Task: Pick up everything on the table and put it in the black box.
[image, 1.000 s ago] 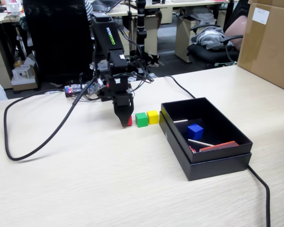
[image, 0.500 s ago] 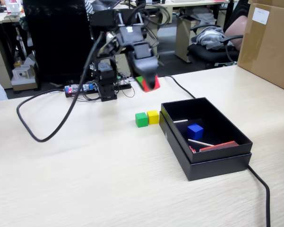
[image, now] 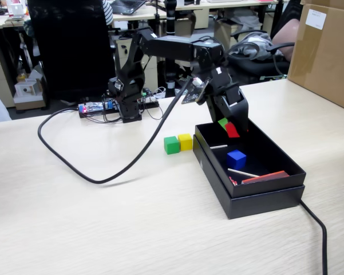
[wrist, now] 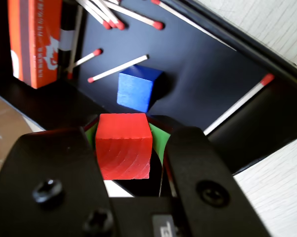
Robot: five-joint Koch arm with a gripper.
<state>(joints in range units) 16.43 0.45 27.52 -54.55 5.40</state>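
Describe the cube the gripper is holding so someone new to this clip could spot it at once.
Find the black box at the right of the table in the fixed view; the gripper hangs over its far end. Between its jaws sits the red cube. The blue cube lies loose on the box floor, and the green cube and yellow cube sit outside.

The fixed view stands off the table's near edge, raised, looking down and across at the arm base [image: 126, 100] toward 11 o'clock and the black box [image: 263, 197] toward 4 o'clock. The wrist view rides just behind the gripper [wrist: 124, 148], aimed steeply down, close. Both views share the box interior and the blue cube [image: 236, 158].
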